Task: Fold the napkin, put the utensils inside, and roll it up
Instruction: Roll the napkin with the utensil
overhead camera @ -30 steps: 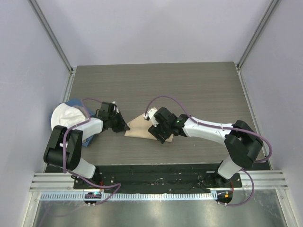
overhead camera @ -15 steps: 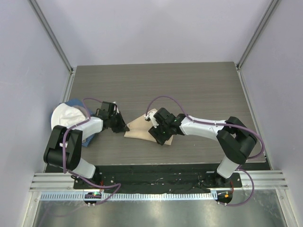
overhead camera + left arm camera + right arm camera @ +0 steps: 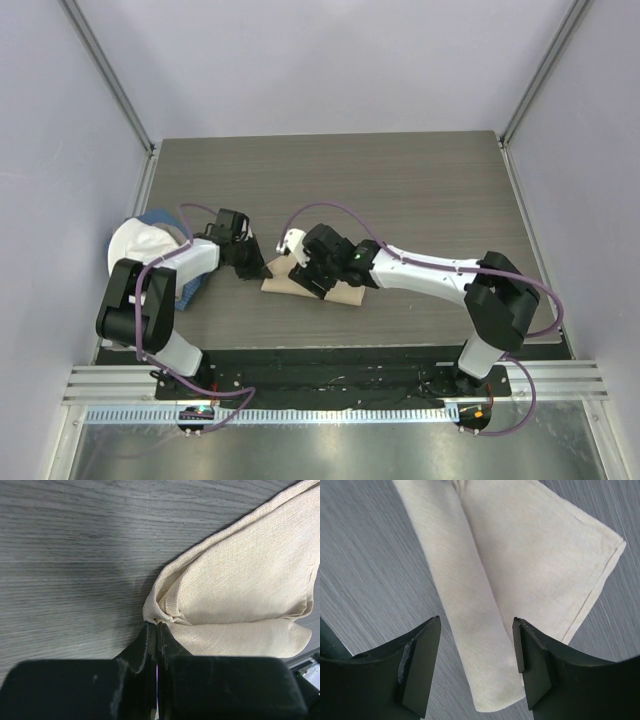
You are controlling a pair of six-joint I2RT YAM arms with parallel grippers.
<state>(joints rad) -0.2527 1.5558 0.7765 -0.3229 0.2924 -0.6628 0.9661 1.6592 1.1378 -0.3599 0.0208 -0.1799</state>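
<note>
Beige cloth is counted once: one folded napkin (image 3: 240, 575) lies on the tabletop (image 3: 400, 190) between two claws. Its bunched corner is pinched by the left claw (image 3: 156, 630), which is closed tight on it. The right claw (image 3: 476, 625) is held spread wide just over the folded layers, gripping nothing. Since a second ago it has been shifted leftward along the cloth.

Beige napkin (image 3: 240, 580), folded into layers

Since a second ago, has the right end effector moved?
Yes. In the top view the right end effector has shifted left over the napkin, toward the left edge of the table.
</note>
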